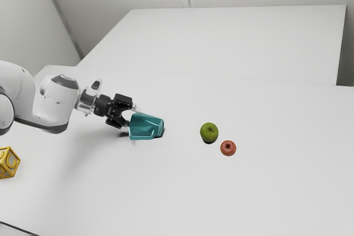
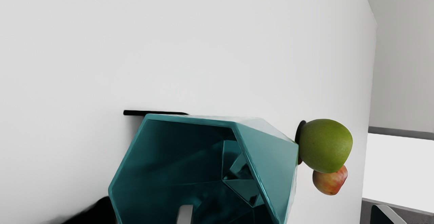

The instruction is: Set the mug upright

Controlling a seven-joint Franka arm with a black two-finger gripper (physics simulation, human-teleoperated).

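Pincer [image 1: 132,115] wide open at mug [image 1: 146,127]

A green apple [image 1: 209,132] sat on the white surface [image 1: 265,197], with a smaller red-and-yellow apple [image 1: 228,148] just beside it. Well apart from both, a yellow-framed block [image 1: 8,163] with curved raised shapes on its faces lay at the exterior view's left edge, partly cut off. Pale walls [image 1: 27,26] stood beyond.

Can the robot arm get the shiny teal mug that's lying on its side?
Probably yes: the black two-finger gripper is open right by the mug, one finger in front of its mouth and the other out past its side, and nothing seems in the way.
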